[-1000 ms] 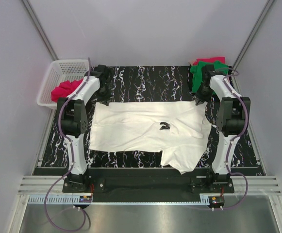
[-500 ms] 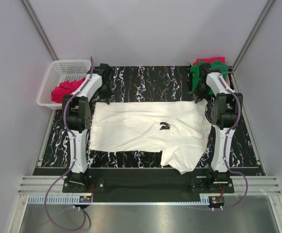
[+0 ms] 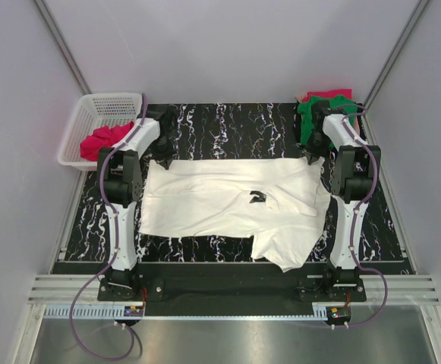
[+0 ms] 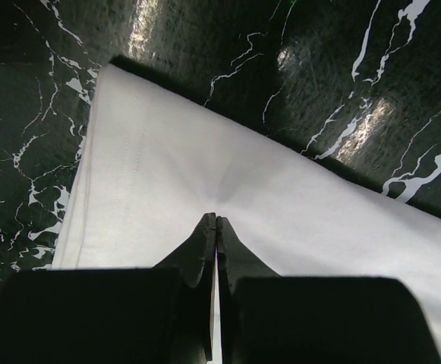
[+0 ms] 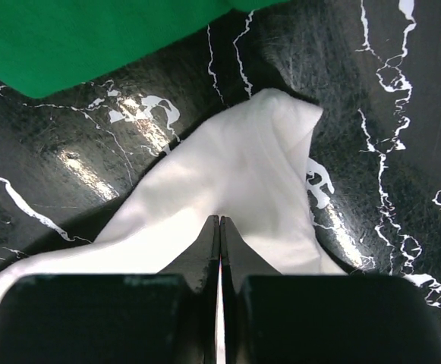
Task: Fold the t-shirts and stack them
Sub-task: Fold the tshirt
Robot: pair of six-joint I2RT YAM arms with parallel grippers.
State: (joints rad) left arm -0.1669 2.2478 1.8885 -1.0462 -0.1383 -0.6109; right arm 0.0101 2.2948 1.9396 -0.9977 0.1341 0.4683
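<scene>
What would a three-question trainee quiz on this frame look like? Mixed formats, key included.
1. True or false: the white t-shirt lies inside the basket.
2. The far-right t-shirt, beyond the right gripper, is: A blue, B green, C yellow.
3. Fill in: the left gripper and the right gripper are each shut, empty, just over a far ____ of the white t-shirt.

Key: 1 false, it is spread flat on the table; 2 B; 3 corner.
</scene>
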